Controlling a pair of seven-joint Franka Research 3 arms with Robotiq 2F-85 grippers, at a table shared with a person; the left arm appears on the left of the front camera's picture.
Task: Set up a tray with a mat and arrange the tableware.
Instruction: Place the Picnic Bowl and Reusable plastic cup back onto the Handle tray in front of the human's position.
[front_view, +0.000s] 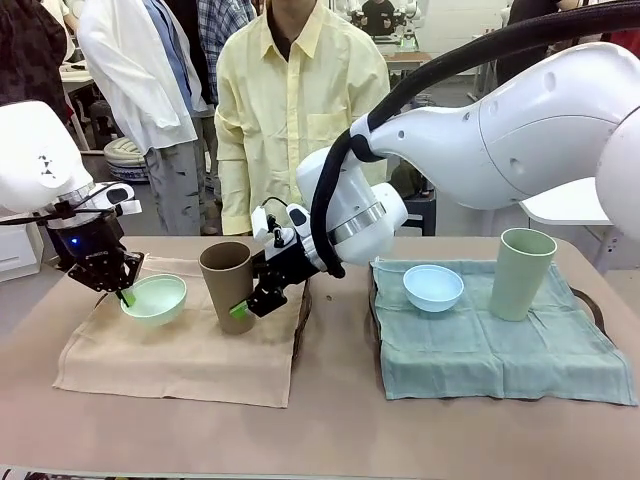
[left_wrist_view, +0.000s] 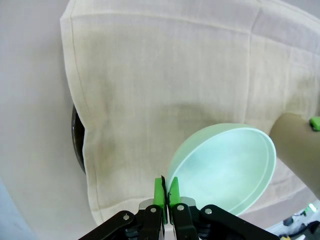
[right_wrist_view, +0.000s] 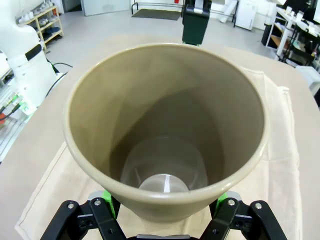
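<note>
My right gripper (front_view: 243, 306) reaches across to the beige mat (front_view: 180, 345), fingers open around the smooth brown cup (front_view: 227, 285), upright on it. My left gripper (front_view: 126, 296) points down, fingers pressed together on the rim of the round mint bowl (front_view: 154, 299) beside the cup.

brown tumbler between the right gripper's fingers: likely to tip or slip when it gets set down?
Probably tippy: the brown tumbler is tall and narrows toward its base, though it stands upright between the right gripper's fingers. It looks empty and thin-walled in the right wrist view, so likely light. The matte wall should grip the green pads, and the beige mat underneath may wrinkle.
</note>
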